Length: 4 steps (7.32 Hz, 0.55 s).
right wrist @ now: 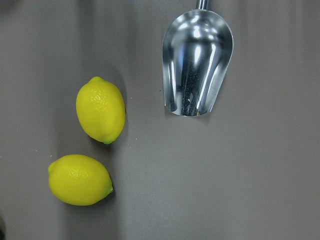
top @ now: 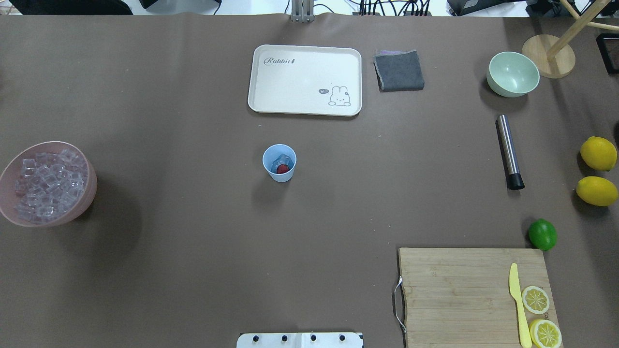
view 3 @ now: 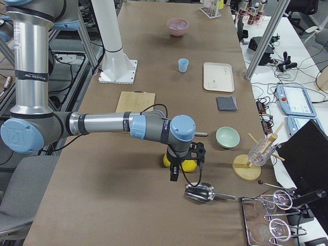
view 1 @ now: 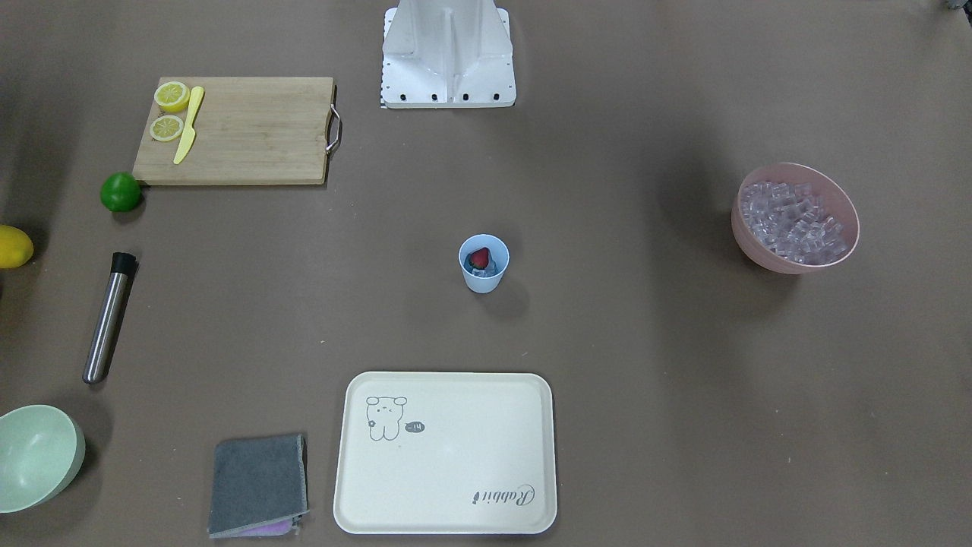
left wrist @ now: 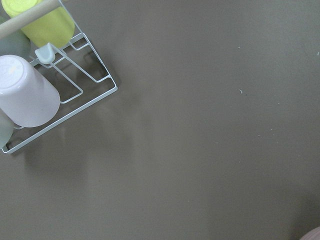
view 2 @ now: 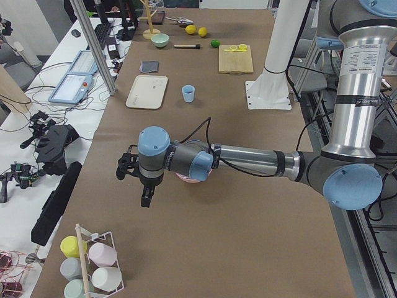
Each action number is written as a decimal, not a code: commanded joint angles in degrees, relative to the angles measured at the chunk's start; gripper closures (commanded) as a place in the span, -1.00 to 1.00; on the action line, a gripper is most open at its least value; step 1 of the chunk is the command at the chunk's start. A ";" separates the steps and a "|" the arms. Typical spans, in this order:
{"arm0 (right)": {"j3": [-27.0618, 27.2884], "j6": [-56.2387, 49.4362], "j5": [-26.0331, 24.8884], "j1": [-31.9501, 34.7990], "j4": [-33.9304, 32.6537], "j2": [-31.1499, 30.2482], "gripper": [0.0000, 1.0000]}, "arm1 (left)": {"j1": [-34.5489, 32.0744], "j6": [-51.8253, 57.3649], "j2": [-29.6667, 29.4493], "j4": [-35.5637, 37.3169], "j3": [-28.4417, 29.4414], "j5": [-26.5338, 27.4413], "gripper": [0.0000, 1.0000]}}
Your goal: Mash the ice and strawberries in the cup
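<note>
The light-blue cup [view 1: 483,264] stands near the table's middle, also in the overhead view [top: 279,163]. In it lie a dark-red strawberry [top: 282,168] and a few clear ice cubes [top: 280,159]. Many more ice cubes [view 1: 793,220] fill a pink bowl [view 1: 759,247] on my left side. My left gripper [view 2: 145,197] hangs far from the cup, past the pink bowl and near a cup rack [left wrist: 45,75]. My right gripper [view 3: 173,174] hangs over two lemons [right wrist: 100,109] and a metal scoop [right wrist: 197,62]. I cannot tell whether either gripper is open or shut.
A steel muddler with a black end [top: 508,151] lies on the right. A cream tray [top: 304,79], grey cloth [top: 398,70] and pale green bowl [top: 512,73] are at the far side. A cutting board [top: 454,290] holds lemon slices and a yellow knife; a lime [top: 542,234] sits beside it.
</note>
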 commanded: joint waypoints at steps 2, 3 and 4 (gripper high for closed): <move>-2.94 -0.09 0.00 0.00 5.06 -0.36 -1.00 | 0.00 -0.19 0.01 -0.01 0.19 0.14 -0.95; -2.86 0.00 0.00 0.09 5.07 -0.44 -1.00 | 0.00 -0.19 0.01 -0.01 0.19 0.15 -0.95; -2.94 0.00 0.00 0.00 4.98 -0.45 -1.00 | 0.09 -0.19 0.01 -0.01 0.19 0.15 -0.95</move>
